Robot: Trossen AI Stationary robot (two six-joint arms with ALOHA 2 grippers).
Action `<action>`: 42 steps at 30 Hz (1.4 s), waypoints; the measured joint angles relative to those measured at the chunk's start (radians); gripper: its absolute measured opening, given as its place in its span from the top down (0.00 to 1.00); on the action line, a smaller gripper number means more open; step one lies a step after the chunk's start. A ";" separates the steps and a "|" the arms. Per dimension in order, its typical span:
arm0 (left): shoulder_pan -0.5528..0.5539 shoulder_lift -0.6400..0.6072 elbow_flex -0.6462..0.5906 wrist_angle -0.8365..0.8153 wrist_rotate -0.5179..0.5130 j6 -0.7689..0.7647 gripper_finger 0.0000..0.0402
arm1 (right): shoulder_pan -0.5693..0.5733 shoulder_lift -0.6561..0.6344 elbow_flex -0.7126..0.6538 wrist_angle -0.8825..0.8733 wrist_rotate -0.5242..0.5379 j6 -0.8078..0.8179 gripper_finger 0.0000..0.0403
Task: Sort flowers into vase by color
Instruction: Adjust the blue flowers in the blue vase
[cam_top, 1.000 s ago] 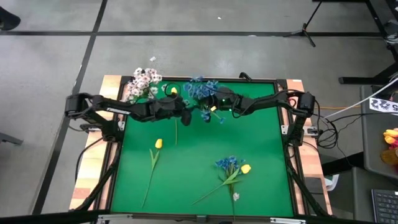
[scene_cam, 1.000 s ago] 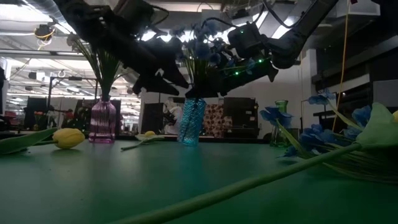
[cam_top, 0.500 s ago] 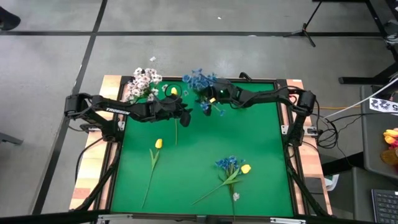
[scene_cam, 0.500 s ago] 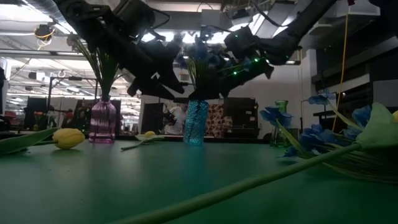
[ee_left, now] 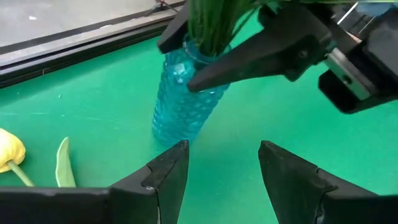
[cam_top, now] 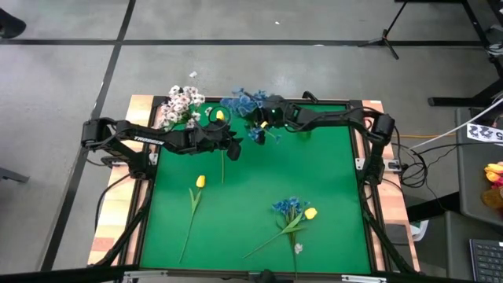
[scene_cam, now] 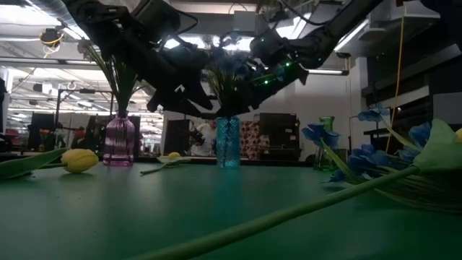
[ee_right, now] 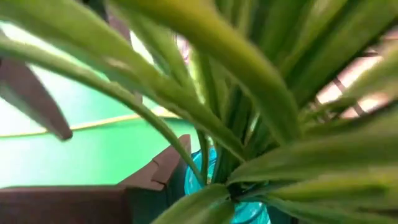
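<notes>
A blue textured vase [ee_left: 183, 99] stands upright on its base near the table's far edge [scene_cam: 227, 142]. It holds blue flowers [cam_top: 244, 101] on green stalks. My right gripper [ee_left: 177, 62] is shut on those stalks just above the vase's mouth. My left gripper [ee_left: 224, 149] is open and hovers just off the vase's near-left side [cam_top: 234, 143], touching nothing. White sprays [cam_top: 181, 104] stand in a pink vase [scene_cam: 119, 141]. Two yellow tulips [cam_top: 200, 181] [cam_top: 218, 115] and a blue-and-yellow bunch [cam_top: 291, 208] lie flat on the mat. My right gripper pinches the bundle of green stalks [ee_left: 208, 28] between its two fingers [ee_left: 261, 53], right above the vase's mouth. The fingers come nearly level from the table's right and lie across the stalks. The stalks stand upright in the vase, whose base is on the mat.
A green glass vase [scene_cam: 326, 141] stands to the right of the blue one. The table's black frame [cam_top: 141, 102] runs close behind the vases. The mat's middle [cam_top: 259, 177] lies bare between the two groups of loose stems.
My right gripper has moved toward the table's far-left, carrying the blue flowers' stalks with it. The blue vase leaned a second ago and now stands upright, a little farther back. My left gripper has kept still and open.
</notes>
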 joint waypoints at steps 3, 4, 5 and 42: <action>0.000 0.000 0.000 0.000 0.000 0.000 0.52 | -0.012 0.017 0.002 0.019 -0.031 0.006 0.61; 0.000 0.000 0.000 0.000 0.000 0.000 0.52 | -0.016 0.022 0.003 0.025 -0.040 0.012 0.61; 0.001 0.000 0.000 0.000 0.000 0.000 0.52 | -0.021 0.025 0.003 0.028 -0.045 0.014 0.61; 0.001 -0.001 0.000 -0.034 0.000 0.012 0.52 | -0.042 0.014 0.000 -0.033 -0.238 -0.055 0.32</action>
